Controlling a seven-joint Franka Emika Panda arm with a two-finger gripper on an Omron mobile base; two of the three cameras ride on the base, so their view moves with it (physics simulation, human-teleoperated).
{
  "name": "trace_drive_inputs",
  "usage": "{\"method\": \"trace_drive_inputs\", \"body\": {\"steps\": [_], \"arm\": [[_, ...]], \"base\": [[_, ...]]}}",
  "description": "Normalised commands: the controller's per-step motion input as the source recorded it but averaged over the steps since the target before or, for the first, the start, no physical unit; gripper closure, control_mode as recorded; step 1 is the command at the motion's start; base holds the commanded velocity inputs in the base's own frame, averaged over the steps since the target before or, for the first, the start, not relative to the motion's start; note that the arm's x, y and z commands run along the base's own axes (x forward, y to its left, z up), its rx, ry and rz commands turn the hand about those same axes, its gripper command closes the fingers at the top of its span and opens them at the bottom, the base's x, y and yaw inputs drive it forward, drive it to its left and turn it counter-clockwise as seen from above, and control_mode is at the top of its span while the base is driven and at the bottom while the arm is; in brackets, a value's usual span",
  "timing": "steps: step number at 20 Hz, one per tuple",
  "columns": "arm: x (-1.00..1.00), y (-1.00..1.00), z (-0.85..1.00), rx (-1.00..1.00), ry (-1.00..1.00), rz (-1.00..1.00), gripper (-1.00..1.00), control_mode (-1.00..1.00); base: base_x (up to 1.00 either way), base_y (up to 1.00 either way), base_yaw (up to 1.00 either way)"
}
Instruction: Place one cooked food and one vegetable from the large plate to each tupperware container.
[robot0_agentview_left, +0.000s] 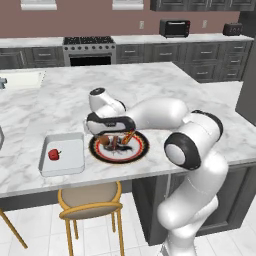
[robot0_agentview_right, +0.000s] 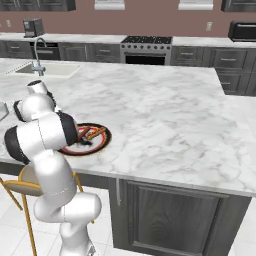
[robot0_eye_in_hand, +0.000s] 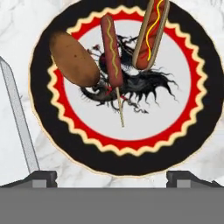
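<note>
The large plate (robot0_eye_in_hand: 192, 144), with its black rim, red ring and white centre, lies right under my gripper (robot0_eye_in_hand: 112, 177). On it are a brown potato (robot0_eye_in_hand: 73, 59), a corn dog on a stick (robot0_eye_in_hand: 111, 50) and a hot dog in a bun (robot0_eye_in_hand: 151, 33). The gripper is open, its jaws wide apart with nothing between them. From the left base view the gripper (robot0_agentview_left: 116, 141) hovers low over the plate (robot0_agentview_left: 142, 150). Left of the plate, a pale tupperware container (robot0_agentview_left: 70, 162) holds a small red vegetable (robot0_agentview_left: 54, 154). My arm hides part of the plate (robot0_agentview_right: 97, 145) in the right base view.
The marble island's front edge (robot0_agentview_left: 100, 182) runs close below the plate and the tray. A beige-seated stool (robot0_agentview_left: 90, 200) stands under it. A sliver of another pale thing (robot0_agentview_left: 1, 138) shows at the left border. A sink (robot0_agentview_left: 20, 79) lies at the far left.
</note>
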Motion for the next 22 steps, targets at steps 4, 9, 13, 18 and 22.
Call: {"method": "trace_drive_inputs", "body": {"steps": [4,9,13,18,22], "arm": [[0.31,-1.00,0.00,0.00,0.07,-0.01,-1.00,-1.00],[0.56,-0.89,0.00,0.00,0.11,-0.02,-1.00,-1.00],[0.66,-0.61,0.00,0.00,0.12,0.00,-1.00,-1.00],[0.56,-0.14,-0.10,0.00,0.08,0.00,-1.00,-1.00],[0.54,0.00,-0.27,0.00,0.09,0.00,-1.00,-1.00]], "base": [[0.00,0.00,0.00],[0.00,0.00,0.00],[0.00,0.00,0.00],[0.00,0.00,0.00],[0.00,0.00,0.00]]}}
